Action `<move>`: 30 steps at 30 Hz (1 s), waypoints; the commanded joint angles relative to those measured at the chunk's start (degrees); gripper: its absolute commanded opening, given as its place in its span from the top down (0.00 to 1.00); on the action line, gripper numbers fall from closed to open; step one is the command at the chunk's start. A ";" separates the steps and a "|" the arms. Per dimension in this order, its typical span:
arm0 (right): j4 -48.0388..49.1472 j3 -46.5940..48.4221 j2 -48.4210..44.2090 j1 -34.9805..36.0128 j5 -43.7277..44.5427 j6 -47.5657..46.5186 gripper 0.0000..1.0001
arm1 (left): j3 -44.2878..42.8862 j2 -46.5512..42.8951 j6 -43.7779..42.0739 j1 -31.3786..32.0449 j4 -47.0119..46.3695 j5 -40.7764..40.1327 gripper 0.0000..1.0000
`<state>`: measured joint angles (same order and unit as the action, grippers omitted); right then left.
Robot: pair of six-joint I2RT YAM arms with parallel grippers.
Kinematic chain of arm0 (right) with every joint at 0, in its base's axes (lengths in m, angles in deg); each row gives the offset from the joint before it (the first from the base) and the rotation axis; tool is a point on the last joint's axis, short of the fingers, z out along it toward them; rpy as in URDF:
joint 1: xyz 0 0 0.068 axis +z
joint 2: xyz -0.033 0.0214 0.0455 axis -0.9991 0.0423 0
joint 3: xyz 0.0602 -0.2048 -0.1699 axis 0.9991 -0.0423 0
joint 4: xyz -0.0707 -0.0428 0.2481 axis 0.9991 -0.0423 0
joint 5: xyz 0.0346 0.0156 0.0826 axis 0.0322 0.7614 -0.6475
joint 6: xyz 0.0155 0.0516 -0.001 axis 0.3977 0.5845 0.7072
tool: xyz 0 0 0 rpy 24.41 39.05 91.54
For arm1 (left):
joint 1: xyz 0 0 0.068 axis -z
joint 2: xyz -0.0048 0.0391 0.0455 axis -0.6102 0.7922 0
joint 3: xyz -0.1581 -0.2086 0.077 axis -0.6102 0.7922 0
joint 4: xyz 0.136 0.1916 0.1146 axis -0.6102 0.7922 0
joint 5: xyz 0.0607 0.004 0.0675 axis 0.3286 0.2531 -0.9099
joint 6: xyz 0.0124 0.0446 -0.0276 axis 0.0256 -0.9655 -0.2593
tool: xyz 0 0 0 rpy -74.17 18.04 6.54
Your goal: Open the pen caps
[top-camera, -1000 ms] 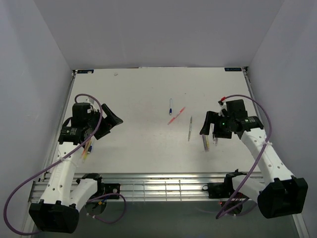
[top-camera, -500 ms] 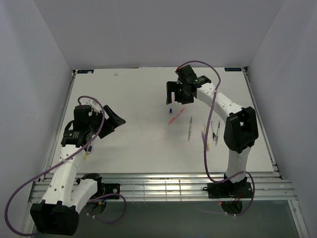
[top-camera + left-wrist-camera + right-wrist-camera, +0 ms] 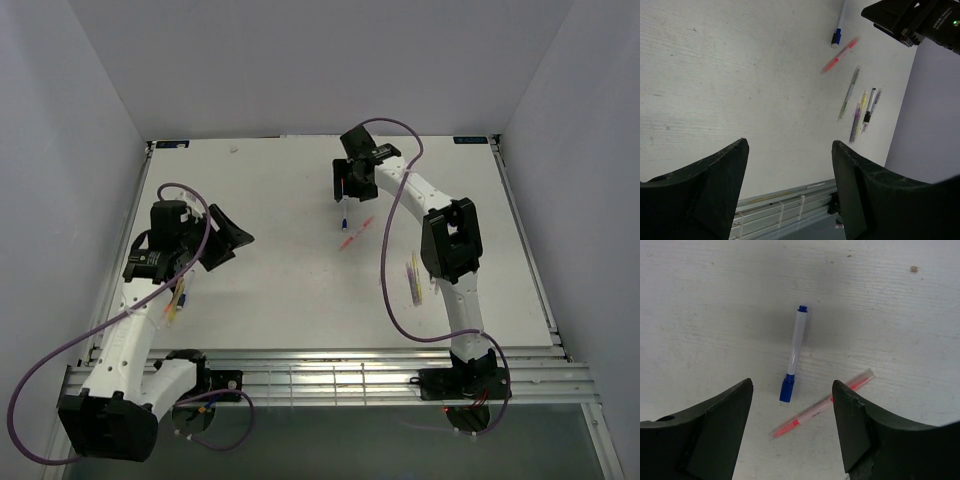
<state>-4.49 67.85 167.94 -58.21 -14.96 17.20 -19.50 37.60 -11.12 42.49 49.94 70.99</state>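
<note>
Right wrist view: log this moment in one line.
right end effector: open, above blue pen | blue cap: on | red pen: lying alongside | left end effector: open, empty

A capped pen (image 3: 794,352) lies just behind a slanted pen (image 3: 822,410), with a pen cluster (image 3: 856,121) rightward.

**Right arm swung from right-centre to upper centre**

One second back, the right gripper (image 3: 344,190) sat at right-centre of the top view, over the pen cluster (image 3: 412,276). Half a second back it had already crossed to upper centre. Since then it crept a little further left and up, and ended just above the blue-white pen (image 3: 344,216), which lies just above the red pen (image 3: 354,235). The right arm (image 3: 452,245) unfolded. Its elbow left the lower right corner and rose to mid-frame, and the forearm came to overlap the pen cluster.
</note>
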 commanded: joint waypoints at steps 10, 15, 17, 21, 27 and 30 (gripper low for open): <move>-2.40 4.68 2.53 0.25 -4.02 -0.38 0.33 | -11.32 6.77 7.40 5.66 13.41 -0.79 0.20; -5.04 8.45 4.29 0.34 -3.49 -0.21 0.33 | -17.23 10.47 5.45 7.07 18.16 -2.19 0.20; -5.31 9.07 5.43 0.43 -4.37 -0.47 0.33 | -17.24 10.91 6.68 7.50 18.78 -2.28 0.20; -5.83 9.25 7.54 0.43 -2.88 -0.91 0.34 | -18.55 12.75 7.04 8.82 19.66 -0.78 0.17; -3.46 8.98 9.82 0.69 -1.56 -1.79 0.40 | -23.29 16.00 4.14 9.62 22.38 -3.42 0.15; -4.60 11.44 11.14 0.87 -1.12 -1.18 0.43 | -23.74 17.41 3.96 9.88 22.65 -3.07 0.15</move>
<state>-9.39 75.30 178.17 -57.84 -17.39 16.17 -41.14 54.84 -5.91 52.02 71.01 68.76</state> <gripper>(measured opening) 0.577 0.853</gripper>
